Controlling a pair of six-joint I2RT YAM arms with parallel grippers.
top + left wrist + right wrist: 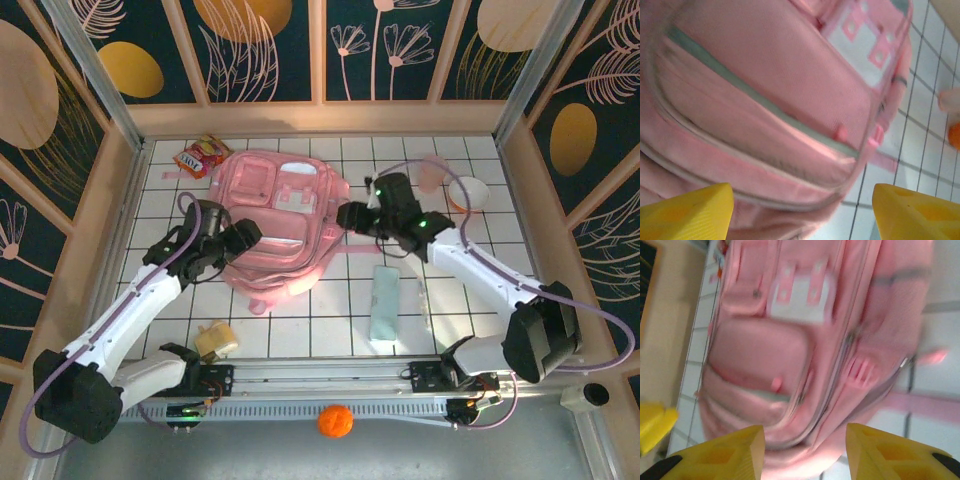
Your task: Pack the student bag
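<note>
Running this one remotely, so here's the view, left to right; far left at the back a crinkly red-and-yellow snack packet (200, 157) lies on the white gridded surface (330, 330), and nearer the arm bases there's a small beige lump (216, 340) I can't identify; both look like stuff waiting to go in. The left tool (248, 236) sits over the left edge of the student bag (285, 235), a big soft pale-pink fabric backpack lying flat, front pockets up, mid-surface toward the back; on its wrist camera the yellow fingers (690, 210) stand wide apart with nothing between them, just the front pocket beyond. The right tool (346, 216) is at the bag's right edge, jaws apart too and clamped on nothing; my guess is the pair flank the bag so one can steady it while the other works a zip. Further right: a pale teal flat rectangular pouch (385, 305), a translucent pink cup (432, 176), and a bowl, white inside and orange outside (470, 192). Hard bits: both wrist views are blurry; I can't tell whether any zip is open, which pull either tool is after, or whether the tips touch fabric; the bag runs off frame up close.
</note>
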